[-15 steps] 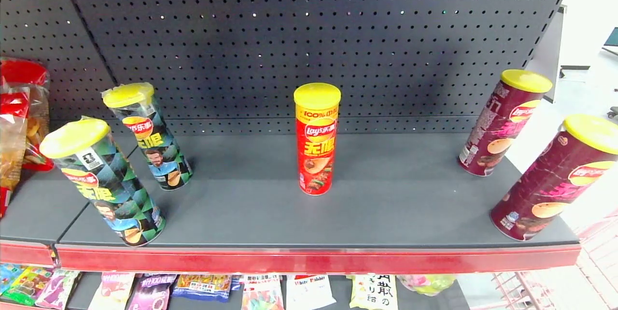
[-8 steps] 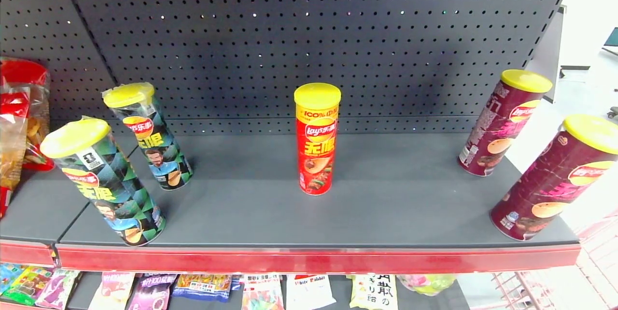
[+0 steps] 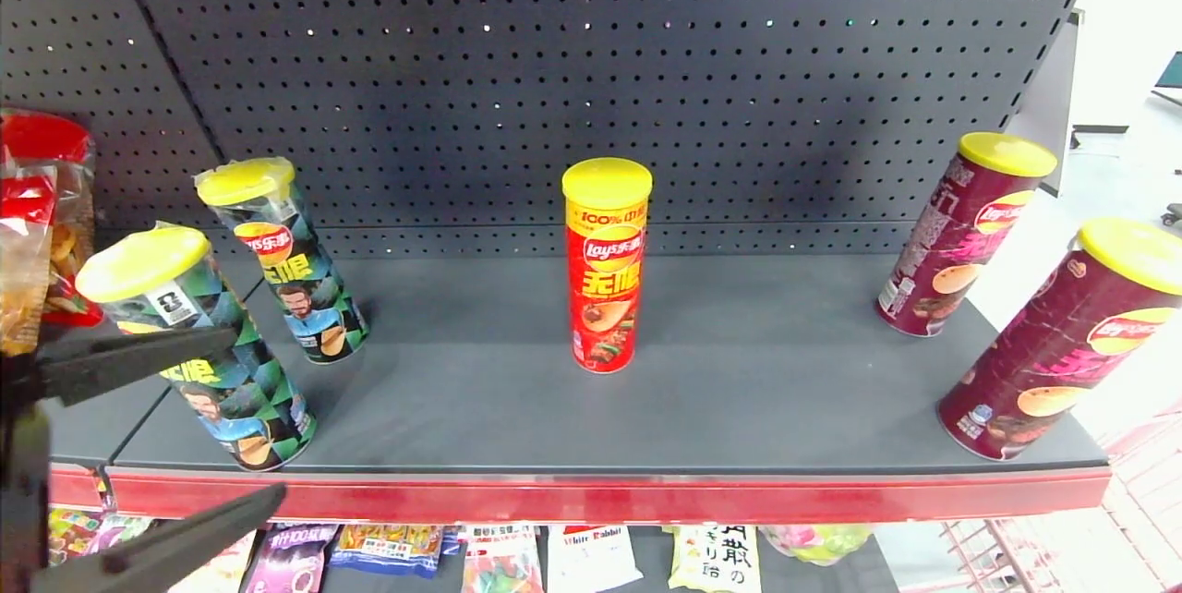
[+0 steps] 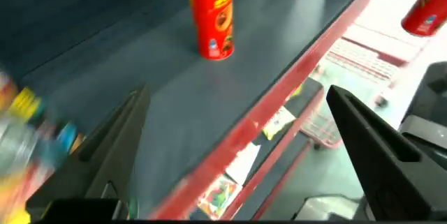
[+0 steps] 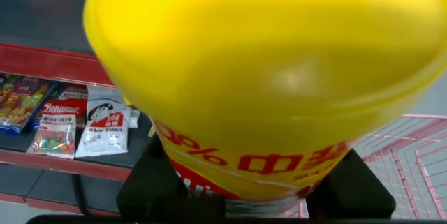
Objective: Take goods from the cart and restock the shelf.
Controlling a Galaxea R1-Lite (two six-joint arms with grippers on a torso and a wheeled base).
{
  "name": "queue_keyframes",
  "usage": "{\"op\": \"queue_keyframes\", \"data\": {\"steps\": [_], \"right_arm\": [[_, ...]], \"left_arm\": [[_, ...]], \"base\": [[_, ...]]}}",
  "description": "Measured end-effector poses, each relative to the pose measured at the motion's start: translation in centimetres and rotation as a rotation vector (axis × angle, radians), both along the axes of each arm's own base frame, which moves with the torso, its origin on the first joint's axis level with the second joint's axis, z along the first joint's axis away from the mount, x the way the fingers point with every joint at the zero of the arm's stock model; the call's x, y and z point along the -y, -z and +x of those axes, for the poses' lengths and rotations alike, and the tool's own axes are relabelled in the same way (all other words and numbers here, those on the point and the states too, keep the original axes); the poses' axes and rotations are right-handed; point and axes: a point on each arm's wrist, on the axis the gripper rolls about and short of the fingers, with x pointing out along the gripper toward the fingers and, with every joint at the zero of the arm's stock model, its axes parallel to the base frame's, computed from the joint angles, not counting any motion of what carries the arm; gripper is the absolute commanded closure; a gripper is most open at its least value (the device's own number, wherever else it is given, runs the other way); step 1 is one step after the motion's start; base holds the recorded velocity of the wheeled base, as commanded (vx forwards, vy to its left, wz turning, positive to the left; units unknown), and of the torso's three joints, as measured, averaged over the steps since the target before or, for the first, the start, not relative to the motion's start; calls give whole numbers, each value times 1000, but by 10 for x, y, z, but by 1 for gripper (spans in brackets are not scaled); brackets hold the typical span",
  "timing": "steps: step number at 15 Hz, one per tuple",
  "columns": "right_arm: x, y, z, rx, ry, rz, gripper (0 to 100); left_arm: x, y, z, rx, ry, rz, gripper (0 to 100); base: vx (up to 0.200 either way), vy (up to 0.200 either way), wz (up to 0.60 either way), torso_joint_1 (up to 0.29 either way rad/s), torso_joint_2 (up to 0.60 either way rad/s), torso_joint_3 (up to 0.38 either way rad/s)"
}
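You had the dark grey metal shelf with a red front lip (image 3: pixel 739 394) only thinly stocked, with long bare stretches between the goods. The pink wire cart (image 3: pixel 1150 501) stood low down, just off the shelf's right end.

Five tall cardboard tubes with yellow plastic lids stood on the shelf. Two maroon tubes (image 3: pixel 1053 344) were at the right end, one red tube (image 3: pixel 605 279) stood alone in the middle, and two green-patterned tubes (image 3: pixel 295 288) were at the left.

A second red tube with a yellow lid (image 5: pixel 258 77) was out in front of the shelf, near the cart. Your right gripper (image 5: pixel 251 192) held it, with its black fingers (image 5: pixel 150 182) closed against the tube's sides. Your left gripper (image 3: pixel 259 413) hung before the shelf's left end, by the front green-patterned tube. Its fingers (image 3: pixel 129 357) were spread wide and held nothing.

I judged the restock partly done. The held tube was not yet placed and probably belonged in the gap beside the red one. I could not tell whether the cart held more goods.
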Motion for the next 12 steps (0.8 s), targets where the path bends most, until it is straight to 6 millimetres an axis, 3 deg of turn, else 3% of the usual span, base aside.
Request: {"op": "queue_keyframes", "data": {"steps": [4, 9, 12], "right_arm": [[0, 2, 0, -8, -1, 1, 100], [0, 2, 1, -11, 0, 3, 100], [0, 2, 1, -9, 0, 4, 100]], "left_arm": [[42, -15, 62, -21, 141, 31, 0], [78, -17, 123, 4, 167, 71, 0], [88, -11, 144, -10, 154, 85, 0]], "base": [[0, 0, 0, 0, 0, 0], [0, 0, 0, 0, 0, 0], [0, 0, 0, 0, 0, 0]]}}
